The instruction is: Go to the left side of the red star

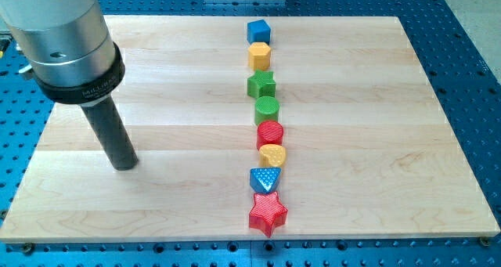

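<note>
While the arm's upper body is cut off at the view's top, my tip [124,164] rests on the worktop [180,71].
No pincer shows; the red star [268,212] lies at the block column's bottom, near the view's lower centre.

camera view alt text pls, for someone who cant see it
My tip rests on a wooden board, far to the view's left of a top-to-bottom column of eight coloured blocks. The red star is the column's bottom block, below a blue triangle.

Single view: high, angled down over whole wooden board [156,79].
</note>
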You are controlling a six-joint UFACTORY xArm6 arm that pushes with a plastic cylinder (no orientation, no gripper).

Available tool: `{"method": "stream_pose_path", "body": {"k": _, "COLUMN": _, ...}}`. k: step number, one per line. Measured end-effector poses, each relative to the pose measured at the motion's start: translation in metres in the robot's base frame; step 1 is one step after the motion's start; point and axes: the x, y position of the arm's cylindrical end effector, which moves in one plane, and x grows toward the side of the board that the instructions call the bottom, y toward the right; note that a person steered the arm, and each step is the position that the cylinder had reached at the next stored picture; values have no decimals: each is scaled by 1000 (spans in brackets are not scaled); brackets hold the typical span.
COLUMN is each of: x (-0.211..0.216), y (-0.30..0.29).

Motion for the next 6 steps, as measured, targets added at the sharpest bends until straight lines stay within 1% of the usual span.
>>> {"method": "stream_pose_path", "body": {"k": 2, "x": 6, "y": -4}}
{"method": "stream_pose_path", "body": {"k": 3, "x": 34, "y": -38}}
{"method": "stream_pose_path", "body": {"k": 4, "x": 96, "y": -27}}
{"method": "stream_pose_path", "body": {"k": 6, "x": 96, "y": -22}}
